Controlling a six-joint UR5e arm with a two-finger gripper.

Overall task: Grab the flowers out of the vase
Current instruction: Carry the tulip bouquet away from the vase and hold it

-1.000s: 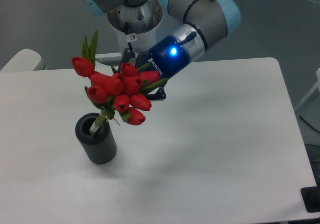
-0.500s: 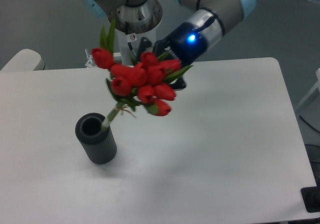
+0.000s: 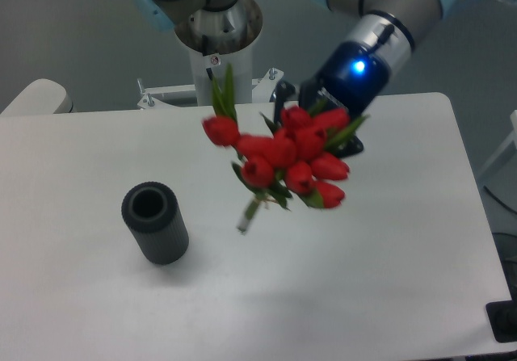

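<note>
**Ana:** White table (image 3: 388,280) fills most of the frame, with a grey floor behind it. Nearest us, lower left, is the vase (image 3: 155,222), upright, its mouth bare.

**Ben:** And the flowers (image 3: 283,159)?

**Ana:** Clear of the vase and well apart from it, up in the air at centre frame. The pale stem end points down and to the left, hanging above the table right of the vase; the red buds fan up and to the right.

**Ben:** So the long axis runs lower left to upper right.

**Ana:** Yes, tilted, not upright. The gripper (image 3: 323,119) sits behind the buds, at their upper right, coming in from the arm with the blue light.

**Ben:** Jaws?

**Ana:** Mostly hidden by the blooms (only dark bits show at either side). I can't see the fingertips, but the bunch hangs in the air with nothing else touching it, so I judge the jaws closed on it near the heads.

**Ben:** Then the pick looks essentially done.

**Ana:** I'd say so. Whatever move follows, the trailing stem end is lowest and nearest the vase. Farthest back, top left, is the robot's base column (image 3: 216,30).
</note>
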